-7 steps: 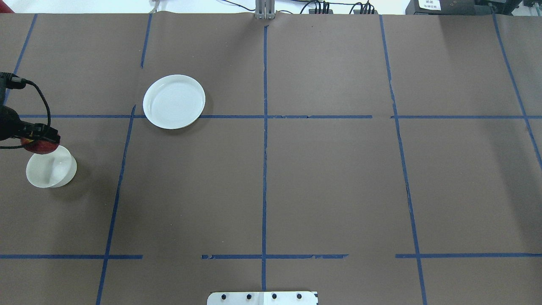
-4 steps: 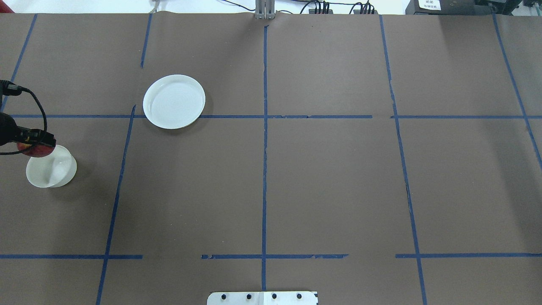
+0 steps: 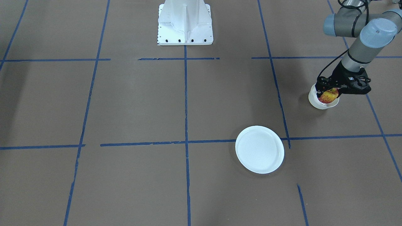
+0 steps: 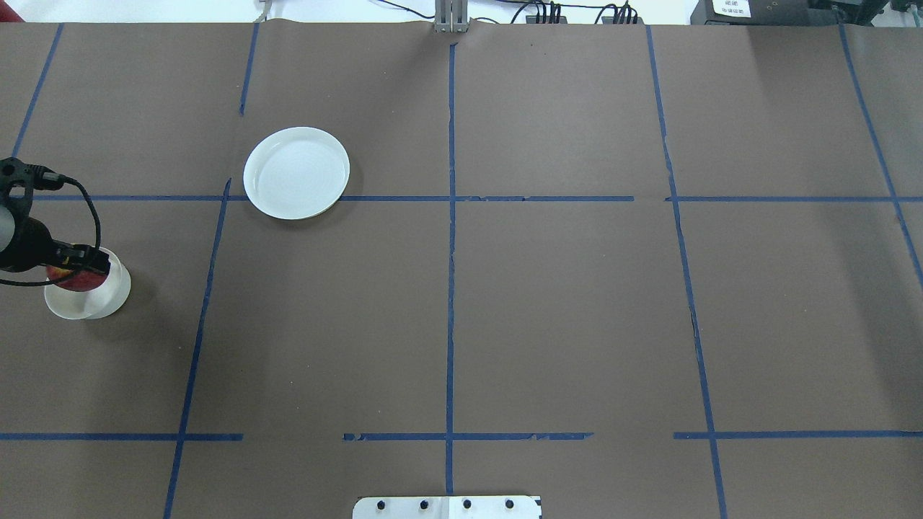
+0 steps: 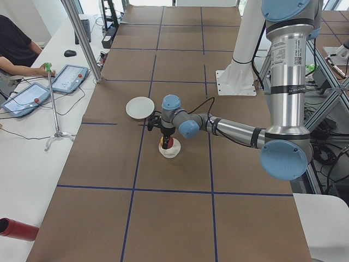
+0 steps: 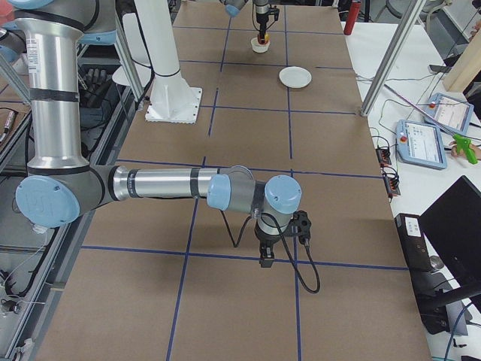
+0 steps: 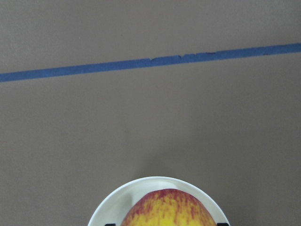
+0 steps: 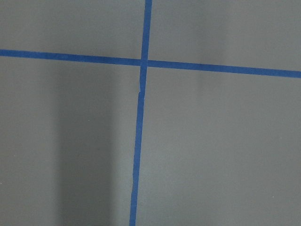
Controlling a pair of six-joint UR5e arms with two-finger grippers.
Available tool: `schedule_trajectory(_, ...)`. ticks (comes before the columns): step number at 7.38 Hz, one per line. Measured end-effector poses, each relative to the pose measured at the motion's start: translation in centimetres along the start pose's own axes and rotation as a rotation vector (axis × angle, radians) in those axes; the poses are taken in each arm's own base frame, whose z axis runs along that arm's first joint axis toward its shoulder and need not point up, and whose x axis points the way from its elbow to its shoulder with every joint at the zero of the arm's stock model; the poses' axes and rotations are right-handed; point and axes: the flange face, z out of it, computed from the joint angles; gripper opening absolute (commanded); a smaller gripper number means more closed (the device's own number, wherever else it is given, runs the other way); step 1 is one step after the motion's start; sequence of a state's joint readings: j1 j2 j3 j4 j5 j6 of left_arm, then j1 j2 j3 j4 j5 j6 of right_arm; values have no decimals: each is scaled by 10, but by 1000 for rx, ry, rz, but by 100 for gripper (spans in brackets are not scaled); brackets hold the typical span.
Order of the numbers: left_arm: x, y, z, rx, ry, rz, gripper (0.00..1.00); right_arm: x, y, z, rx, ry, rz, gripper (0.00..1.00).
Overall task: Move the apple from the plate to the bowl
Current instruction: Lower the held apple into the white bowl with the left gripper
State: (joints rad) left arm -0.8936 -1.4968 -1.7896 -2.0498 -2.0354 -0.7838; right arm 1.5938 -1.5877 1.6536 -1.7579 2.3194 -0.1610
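The red and yellow apple is held in my left gripper, which is shut on it. The gripper holds it in the mouth of the small cream bowl, at the table's left side. In the overhead view the apple sits over the bowl under the left gripper. The left wrist view shows the apple's top inside the bowl's rim. The white plate lies empty, further in and to the right. My right gripper shows only in the exterior right view; I cannot tell its state.
Blue tape lines cross the brown table cover. The robot's white base stands at the table's edge. The right arm hangs low over the table's right part, far from the bowl.
My left gripper has carried the apple from beside the bowl's far rim to over the bowl's middle and lower into it. The plate and bowl have not moved.
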Motion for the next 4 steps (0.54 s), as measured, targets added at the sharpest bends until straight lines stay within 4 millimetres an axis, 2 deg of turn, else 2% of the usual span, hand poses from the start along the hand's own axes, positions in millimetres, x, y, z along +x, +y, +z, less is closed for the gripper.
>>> schedule_trajectory(3, -4, 8, 7, -31, -11, -1, 0, 0, 0, 0, 0, 0, 0, 100)
schedule_trajectory(4, -5, 9, 9, -43, -16, -5, 14, 0, 0, 0, 0, 0, 0, 100)
